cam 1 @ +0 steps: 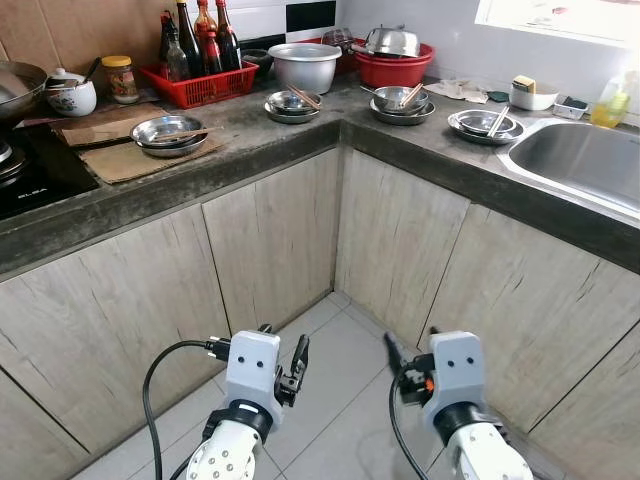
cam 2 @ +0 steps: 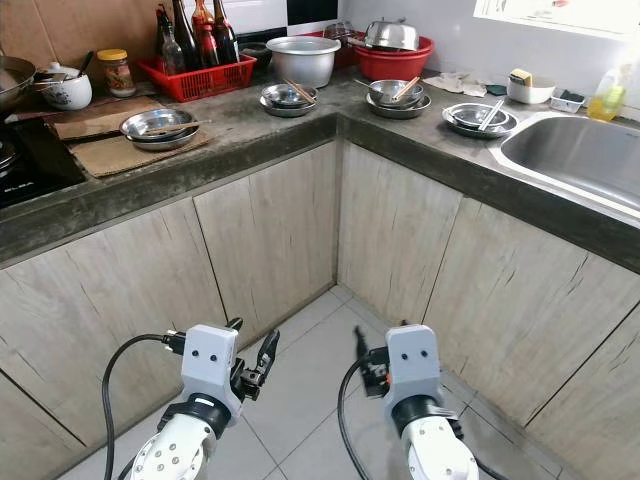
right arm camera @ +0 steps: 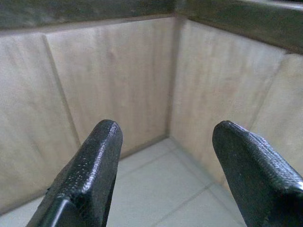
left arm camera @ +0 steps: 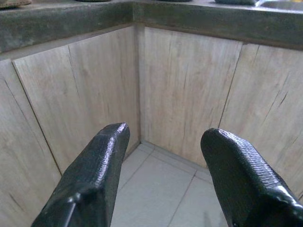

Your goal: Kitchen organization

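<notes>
Countertop edge cropped — sink partial

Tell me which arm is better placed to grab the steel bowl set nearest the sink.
Probably right. The bowl set sits on the robot's right side of the counter. The right gripper and left gripper both hang low and open.

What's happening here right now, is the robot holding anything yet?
Nothing is held. The left gripper and right gripper hang low in front of the corner cabinets, both open and empty, over the tiled floor. Up on the dark countertop sit four sets of steel dishes with chopsticks, a red basket of bottles, a big steel bowl and a red basin. The sink lies to the right.
</notes>
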{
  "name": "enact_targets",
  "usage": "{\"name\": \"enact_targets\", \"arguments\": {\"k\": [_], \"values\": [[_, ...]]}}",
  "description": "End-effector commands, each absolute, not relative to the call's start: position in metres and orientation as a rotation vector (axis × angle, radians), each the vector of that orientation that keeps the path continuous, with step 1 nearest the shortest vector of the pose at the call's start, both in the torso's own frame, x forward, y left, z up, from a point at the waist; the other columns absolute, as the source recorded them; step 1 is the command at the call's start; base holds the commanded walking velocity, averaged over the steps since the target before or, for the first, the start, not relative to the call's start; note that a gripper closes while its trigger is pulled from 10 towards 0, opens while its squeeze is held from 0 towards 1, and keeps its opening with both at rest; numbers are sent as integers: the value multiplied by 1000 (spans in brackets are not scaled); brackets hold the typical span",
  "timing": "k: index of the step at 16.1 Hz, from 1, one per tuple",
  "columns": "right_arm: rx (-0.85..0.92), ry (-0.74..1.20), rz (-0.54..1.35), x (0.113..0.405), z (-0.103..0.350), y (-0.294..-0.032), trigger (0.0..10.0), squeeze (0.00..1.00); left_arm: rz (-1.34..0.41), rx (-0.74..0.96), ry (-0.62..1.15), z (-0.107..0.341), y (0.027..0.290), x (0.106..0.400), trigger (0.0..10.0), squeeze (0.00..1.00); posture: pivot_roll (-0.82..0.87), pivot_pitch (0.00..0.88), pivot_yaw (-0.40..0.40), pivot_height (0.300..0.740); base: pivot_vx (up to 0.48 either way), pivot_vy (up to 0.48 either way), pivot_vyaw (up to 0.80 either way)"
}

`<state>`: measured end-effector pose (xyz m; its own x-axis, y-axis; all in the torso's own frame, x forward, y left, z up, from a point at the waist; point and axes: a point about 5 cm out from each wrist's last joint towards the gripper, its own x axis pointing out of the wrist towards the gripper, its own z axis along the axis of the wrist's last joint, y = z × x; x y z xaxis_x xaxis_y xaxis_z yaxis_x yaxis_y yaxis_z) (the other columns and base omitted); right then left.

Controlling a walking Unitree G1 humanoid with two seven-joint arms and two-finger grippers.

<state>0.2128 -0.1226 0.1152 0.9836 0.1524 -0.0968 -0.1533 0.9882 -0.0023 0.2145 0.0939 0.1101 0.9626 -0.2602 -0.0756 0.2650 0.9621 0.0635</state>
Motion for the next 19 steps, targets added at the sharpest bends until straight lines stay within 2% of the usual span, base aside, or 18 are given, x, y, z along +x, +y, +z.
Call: {"name": "enact_targets", "arguments": {"k": [1,5,15,19], "values": [[-6,68,154,219,120,-124,10000,0,-273,101,57,110,93,216,10000,0,70,0,-47,740,0,0,0],[-24,12,130,237,132,-133,10000,0,-238,121,12,115,99,223,10000,0,72,0,-55,740,0,0,0],[-25,47,175,229,122,-120,10000,0,-266,108,22,110,93,219,10000,0,72,0,-54,740,0,0,0],[-44,52,196,227,118,-117,10000,0,-240,92,53,104,95,219,10000,0,74,0,-58,740,269,0,0]]}}
